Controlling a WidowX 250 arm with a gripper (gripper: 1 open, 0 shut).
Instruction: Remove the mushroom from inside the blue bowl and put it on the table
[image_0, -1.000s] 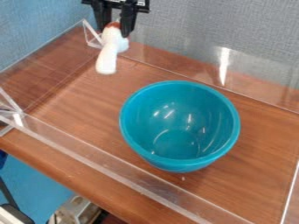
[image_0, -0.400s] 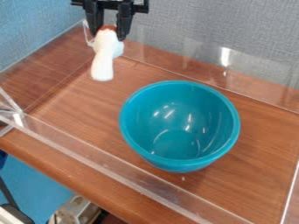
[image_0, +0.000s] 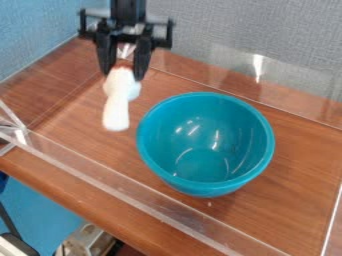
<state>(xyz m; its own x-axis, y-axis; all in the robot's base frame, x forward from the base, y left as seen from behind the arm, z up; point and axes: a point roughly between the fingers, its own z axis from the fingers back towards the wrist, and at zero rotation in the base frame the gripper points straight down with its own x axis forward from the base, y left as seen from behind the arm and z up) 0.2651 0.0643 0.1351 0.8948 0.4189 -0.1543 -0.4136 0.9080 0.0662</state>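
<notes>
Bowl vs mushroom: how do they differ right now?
Size: the bowl is far larger than the mushroom.
Colour: bowl glossy teal-blue, mushroom's stem cream-white.
Pose: bowl sits open side up on the table; mushroom hangs stem-down from the end effector.
Shared: both look smooth.

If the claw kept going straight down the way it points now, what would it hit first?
Probably the table, with the held mushroom touching down before the claw. The blue bowl looks off to the side, though depth is hard to judge.
</notes>
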